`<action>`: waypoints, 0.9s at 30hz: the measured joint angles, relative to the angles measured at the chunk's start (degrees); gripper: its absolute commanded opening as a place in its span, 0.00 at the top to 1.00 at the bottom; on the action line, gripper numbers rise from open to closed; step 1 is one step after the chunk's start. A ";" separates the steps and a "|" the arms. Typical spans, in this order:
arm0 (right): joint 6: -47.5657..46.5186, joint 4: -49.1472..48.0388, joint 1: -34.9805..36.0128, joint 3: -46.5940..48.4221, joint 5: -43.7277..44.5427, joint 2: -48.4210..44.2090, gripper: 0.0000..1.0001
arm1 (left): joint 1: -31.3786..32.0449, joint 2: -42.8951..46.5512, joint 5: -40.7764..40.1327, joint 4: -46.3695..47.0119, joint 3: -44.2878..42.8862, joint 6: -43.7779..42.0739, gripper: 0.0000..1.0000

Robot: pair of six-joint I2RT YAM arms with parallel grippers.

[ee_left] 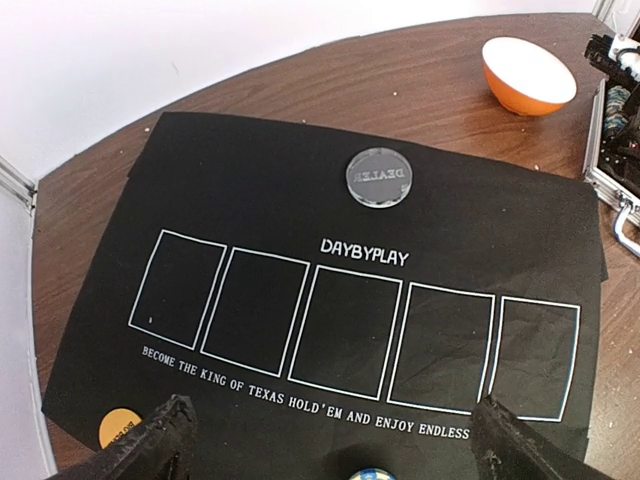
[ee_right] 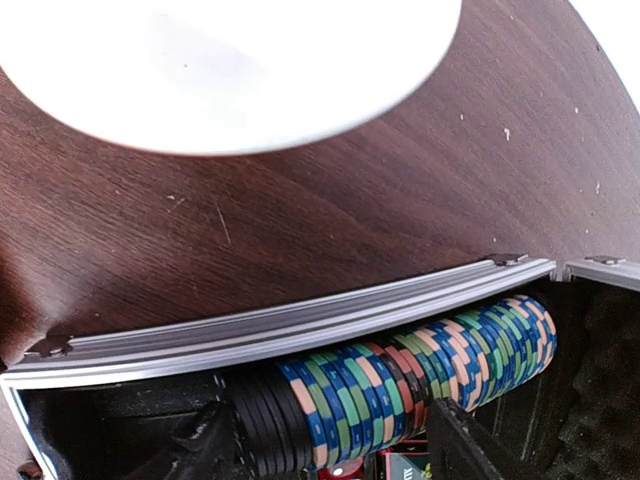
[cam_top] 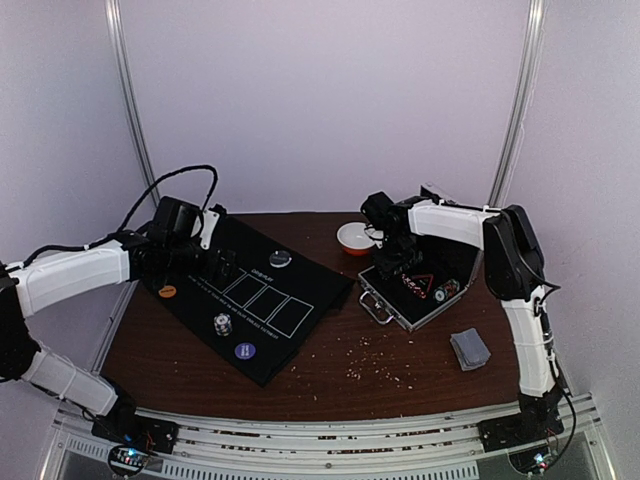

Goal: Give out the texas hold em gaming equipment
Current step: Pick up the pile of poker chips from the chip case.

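We see what appears to be a robotics lab test cell, not a card room. Plain white panels (cam_top: 320,100) close in a wood-grain tabletop (cam_top: 400,370), framed by aluminium uprights (cam_top: 128,110). The left arm (cam_top: 70,275) and the right arm (cam_top: 455,222), both white and black, are bolted to metal rails (cam_top: 330,435) at the near edge, a loose black cable (cam_top: 180,172) looping above the left one. A printed black poker mat (cam_top: 290,290) and a silver case (cam_top: 372,297) of striped poker chips (ee_right: 420,365) lie on the tabletop.
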State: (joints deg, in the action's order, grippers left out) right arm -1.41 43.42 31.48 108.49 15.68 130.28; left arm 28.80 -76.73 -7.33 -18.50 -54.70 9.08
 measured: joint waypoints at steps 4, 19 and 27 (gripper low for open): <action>0.11 -0.04 0.15 0.04 0.26 0.20 0.43 | -0.92 -0.74 1.01 0.02 0.00 0.02 0.02; 0.28 0.39 1.31 0.46 -0.07 0.15 0.46 | -1.44 -0.83 3.04 0.11 0.00 0.02 0.02; 0.92 1.14 1.40 0.26 1.66 0.15 0.28 | -1.44 -0.85 4.13 0.11 0.00 0.02 0.02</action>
State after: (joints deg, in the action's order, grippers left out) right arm -0.49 44.56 32.88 108.75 17.34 130.43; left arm 27.35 -77.58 -3.20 -18.39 -54.70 9.10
